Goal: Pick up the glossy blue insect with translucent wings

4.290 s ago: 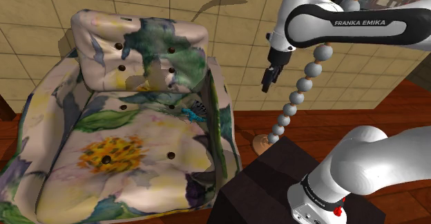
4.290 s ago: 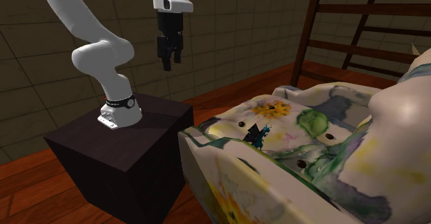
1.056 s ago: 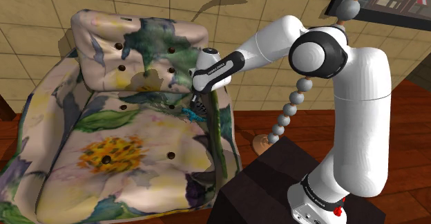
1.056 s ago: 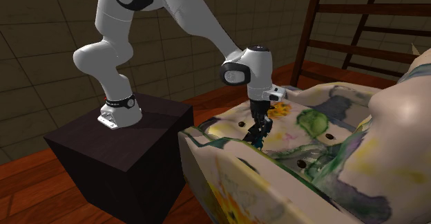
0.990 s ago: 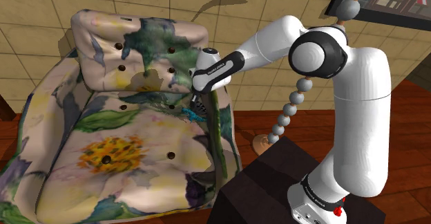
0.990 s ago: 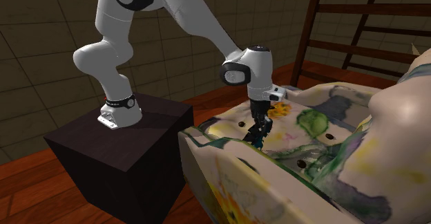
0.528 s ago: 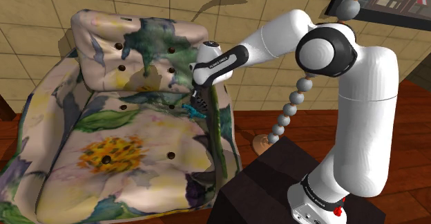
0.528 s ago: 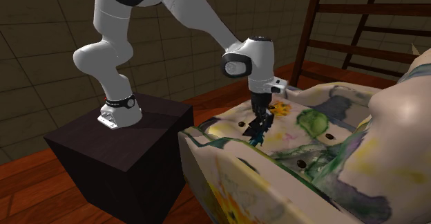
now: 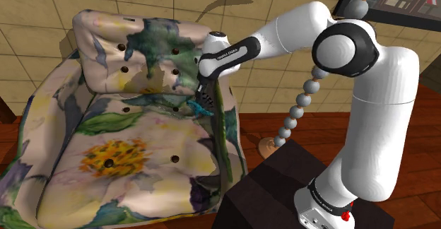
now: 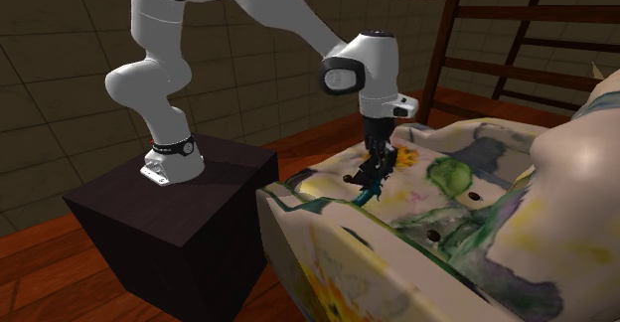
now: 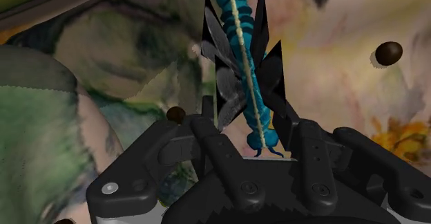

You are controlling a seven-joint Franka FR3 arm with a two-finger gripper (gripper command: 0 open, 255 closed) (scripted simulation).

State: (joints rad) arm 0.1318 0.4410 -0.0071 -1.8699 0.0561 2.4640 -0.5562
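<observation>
My gripper (image 11: 246, 124) pinches one end of the blue insect (image 11: 242, 70), mid-frame in the shoulder view, just over the seat of the floral armchair (image 9: 106, 157). Held so near its end, it could swivel or slip free if I jerk.

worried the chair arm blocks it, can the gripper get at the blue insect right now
Yes, it seems so: in the wrist view the gripper has the blue insect clasped between its jaws. The armchair's side arm stands close beside them but leaves the way free.
</observation>
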